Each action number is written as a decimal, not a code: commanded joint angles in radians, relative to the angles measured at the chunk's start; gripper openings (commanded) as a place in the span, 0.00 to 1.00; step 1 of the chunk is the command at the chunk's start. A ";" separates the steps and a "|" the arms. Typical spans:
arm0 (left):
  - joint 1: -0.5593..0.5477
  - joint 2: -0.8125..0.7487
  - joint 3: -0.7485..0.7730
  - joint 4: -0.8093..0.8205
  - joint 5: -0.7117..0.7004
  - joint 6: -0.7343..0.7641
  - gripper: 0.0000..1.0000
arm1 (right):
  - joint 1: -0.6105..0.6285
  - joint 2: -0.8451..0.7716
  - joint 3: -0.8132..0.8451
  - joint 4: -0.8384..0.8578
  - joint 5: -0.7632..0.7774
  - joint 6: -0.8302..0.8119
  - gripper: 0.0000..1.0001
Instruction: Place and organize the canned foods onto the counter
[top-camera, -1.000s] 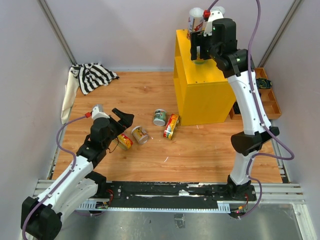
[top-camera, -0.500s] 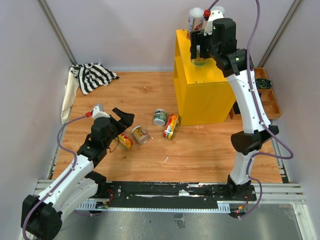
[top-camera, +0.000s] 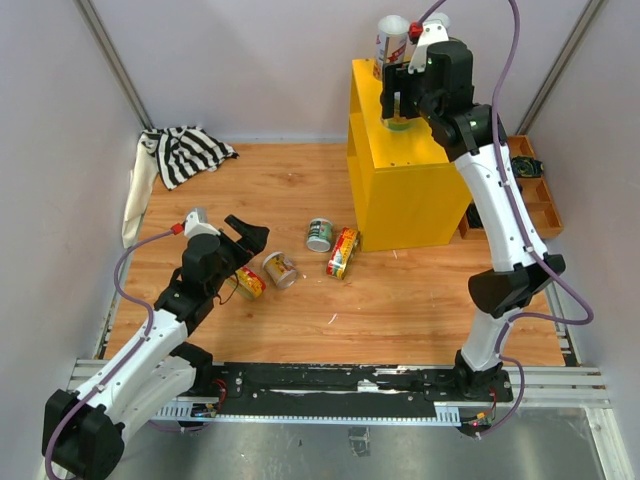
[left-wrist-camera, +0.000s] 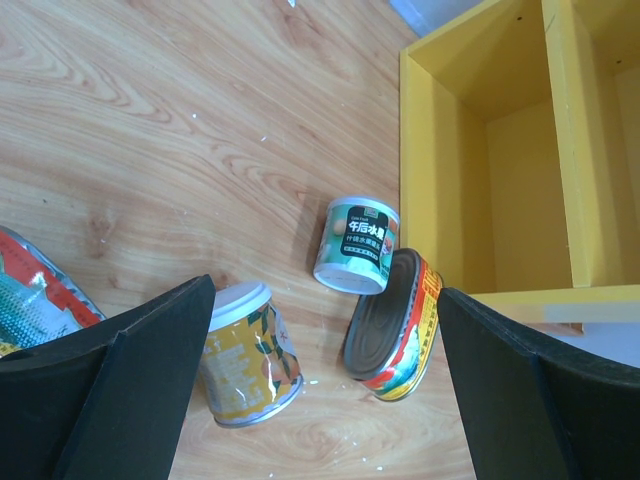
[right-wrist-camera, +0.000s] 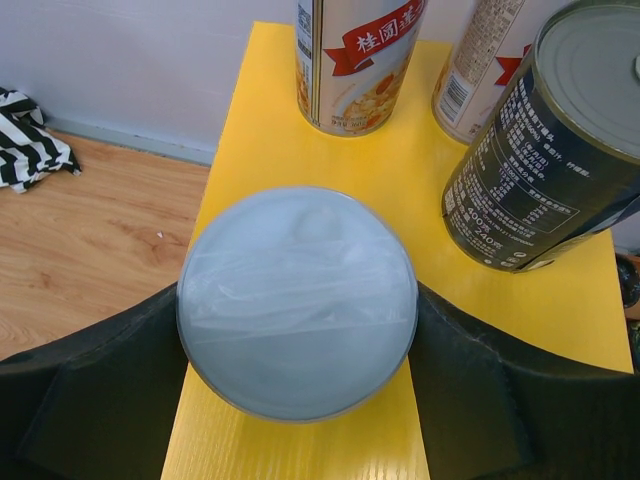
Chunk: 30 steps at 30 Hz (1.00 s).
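My right gripper (top-camera: 400, 105) is over the top of the yellow counter (top-camera: 400, 190), shut on a pale-lidded can (right-wrist-camera: 298, 300). Both fingers press the can's sides, and its base is hidden. On the counter top (right-wrist-camera: 300, 445) behind it stand two tall beige cans (right-wrist-camera: 355, 60) (right-wrist-camera: 485, 70) and a dark can (right-wrist-camera: 545, 140). My left gripper (top-camera: 250, 250) hangs open low over the floor. Between its fingers lie a yellow white-lidded can (left-wrist-camera: 245, 350) and a flat yellow-and-red can (left-wrist-camera: 392, 325), with a green can (left-wrist-camera: 356, 244) beyond. A red-and-teal can (left-wrist-camera: 35, 290) lies at the left.
A striped cloth (top-camera: 185, 152) is crumpled in the far left corner. A brown wooden tray (top-camera: 530, 190) sits to the right of the counter. The counter's open shelves (left-wrist-camera: 520, 150) face the floor cans. Walls close in on three sides.
The right arm's elbow has shifted slightly right and down while its gripper stays over the counter top with the can. The left arm and the floor cans have not moved.
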 joint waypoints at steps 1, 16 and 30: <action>0.010 0.006 0.003 0.053 0.004 0.004 0.98 | -0.013 0.025 -0.007 0.041 0.017 -0.003 0.61; 0.021 0.044 -0.001 0.088 0.007 0.023 0.98 | -0.025 0.143 0.104 0.064 0.046 -0.026 0.68; 0.029 0.067 0.000 0.106 0.016 0.021 0.98 | -0.048 0.193 0.130 0.079 0.060 -0.027 0.70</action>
